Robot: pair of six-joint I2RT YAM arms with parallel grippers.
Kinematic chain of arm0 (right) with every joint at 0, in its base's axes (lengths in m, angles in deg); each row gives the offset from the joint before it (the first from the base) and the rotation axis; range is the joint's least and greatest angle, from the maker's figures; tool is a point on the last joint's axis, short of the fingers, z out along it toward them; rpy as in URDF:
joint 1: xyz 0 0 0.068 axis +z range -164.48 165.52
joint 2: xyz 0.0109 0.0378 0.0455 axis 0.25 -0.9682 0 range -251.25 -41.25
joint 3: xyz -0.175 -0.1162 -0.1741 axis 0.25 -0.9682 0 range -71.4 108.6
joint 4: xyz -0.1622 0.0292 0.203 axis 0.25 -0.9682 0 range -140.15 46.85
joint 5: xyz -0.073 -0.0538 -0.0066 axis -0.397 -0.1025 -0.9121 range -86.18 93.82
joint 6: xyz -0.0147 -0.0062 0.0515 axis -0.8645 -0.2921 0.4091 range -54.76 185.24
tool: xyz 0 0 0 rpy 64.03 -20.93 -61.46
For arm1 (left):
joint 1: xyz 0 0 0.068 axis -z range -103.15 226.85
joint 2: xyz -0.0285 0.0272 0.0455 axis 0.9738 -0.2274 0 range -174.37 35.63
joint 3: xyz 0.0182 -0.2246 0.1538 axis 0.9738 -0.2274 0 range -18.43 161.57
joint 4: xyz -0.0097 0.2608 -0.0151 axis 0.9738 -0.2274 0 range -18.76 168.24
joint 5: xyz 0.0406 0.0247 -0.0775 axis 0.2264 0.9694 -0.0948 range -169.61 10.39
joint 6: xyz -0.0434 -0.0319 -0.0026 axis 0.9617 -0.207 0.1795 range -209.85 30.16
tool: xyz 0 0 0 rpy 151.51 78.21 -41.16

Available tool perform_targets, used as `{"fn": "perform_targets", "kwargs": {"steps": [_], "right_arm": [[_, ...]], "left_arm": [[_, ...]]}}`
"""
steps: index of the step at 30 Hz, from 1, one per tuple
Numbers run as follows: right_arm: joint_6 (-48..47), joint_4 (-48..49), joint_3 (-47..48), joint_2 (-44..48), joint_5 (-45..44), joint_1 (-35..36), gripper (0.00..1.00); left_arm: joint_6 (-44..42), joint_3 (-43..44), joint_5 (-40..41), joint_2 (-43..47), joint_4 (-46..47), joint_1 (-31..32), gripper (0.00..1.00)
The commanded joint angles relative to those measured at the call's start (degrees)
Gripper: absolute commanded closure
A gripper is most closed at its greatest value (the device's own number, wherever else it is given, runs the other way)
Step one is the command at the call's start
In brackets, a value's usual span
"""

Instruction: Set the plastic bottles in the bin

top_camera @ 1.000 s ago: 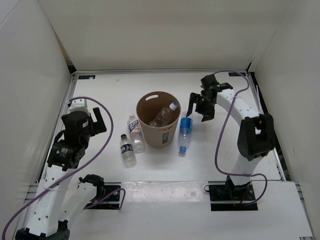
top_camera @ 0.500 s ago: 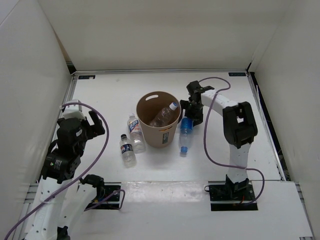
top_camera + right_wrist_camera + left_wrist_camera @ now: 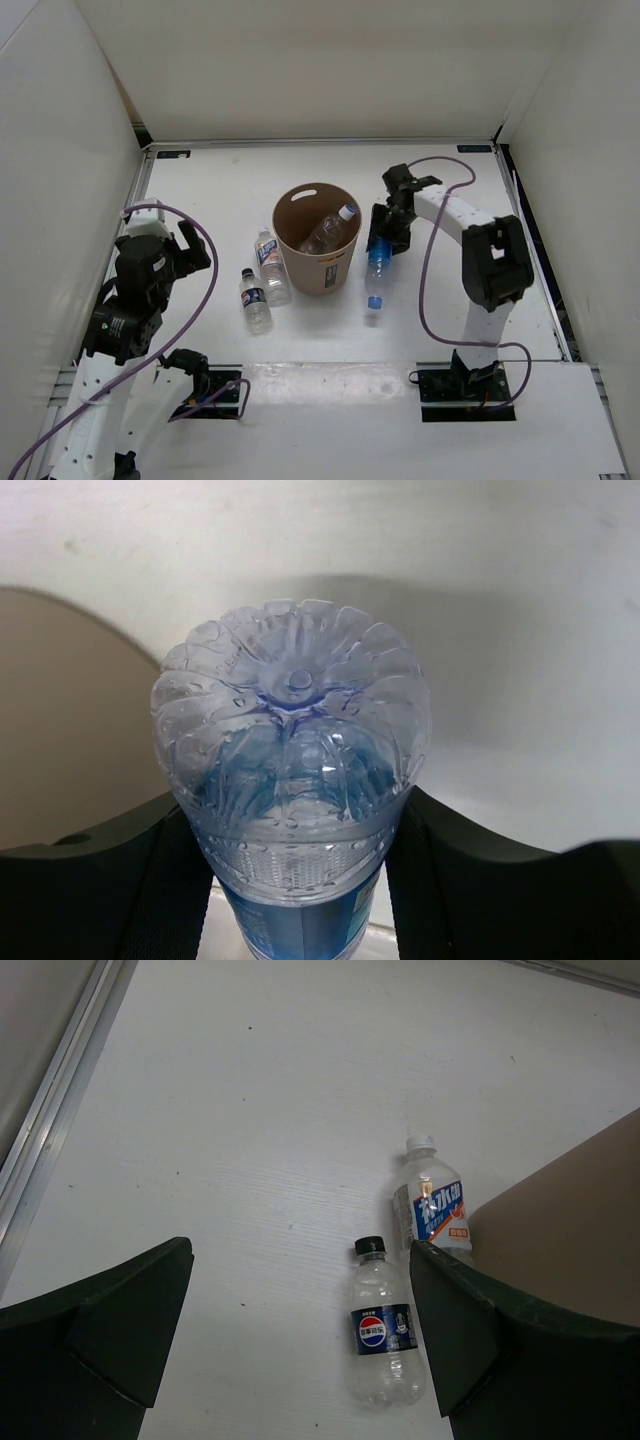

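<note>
Right gripper (image 3: 384, 238): jaws pinched on the base end of the clear plastic bottle with blue label and blue cap (image 3: 375, 272). In the right wrist view both dark fingers (image 3: 100, 880) press against the sides of its ribbed, petal-shaped base, which faces the camera. This bottle points cap-first toward the near edge and sits just right of the round tan-brown cardboard bin (image 3: 322, 278), close to its wall. Can't tell if it touches the bin, or if it's lifted off the white table (image 3: 480, 180). Left gripper (image 3: 300, 1260): jaws spread wide with nothing between them, hanging above the table well left of the bin. Below it in the left wrist view, the clear plastic bottle with white cap and blue-white label (image 3: 436, 1210) lies on the table just beside the bin wall, cap pointing toward the far side. The clear plastic bottle with black cap and dark round-logo label (image 3: 383, 1338) lies just beside it on the side away from the bin, a bit nearer the arm bases; contact between those two is unclear. The clear plastic bottle with pale cap (image 3: 328, 230) is inside the bin, tilted, neck up toward the right rim. A purple cable (image 3: 432, 270) loops along the right arm.
</note>
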Motion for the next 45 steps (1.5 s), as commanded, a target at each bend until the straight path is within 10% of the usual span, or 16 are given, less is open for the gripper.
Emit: {"fn": "perform_targets", "kwargs": {"steps": [1,11,23,29,41,45], "right_arm": [[0.28,-5.78,3.01,12.0,-6.55,0.68,0.68],[3.53,-4.93,6.8,43.81,-20.28,2.16,0.86],[-17.63,27.43,8.56,47.91,-58.83,41.08,0.88],[-21.87,25.66,20.42,35.96,-52.55,37.51,0.9],[-18.53,30.14,12.36,30.23,-43.49,34.86,0.83],[-18.79,30.94,8.22,29.79,-43.32,36.1,0.68]], "left_arm": [[0.39,0.11,-0.12,-0.37,0.21,0.26,0.0],[0.3,0.03,0.67,-1.51,-0.05,0.26,0.0],[0.38,-0.24,1.72,-2.48,-0.4,0.26,0.0],[0.21,-0.32,2.42,-2.66,-0.49,0.61,0.0],[0.04,-0.15,2.78,-2.83,-0.49,0.62,0.0],[0.04,-0.06,2.69,-2.66,-0.58,0.62,0.0]]}}
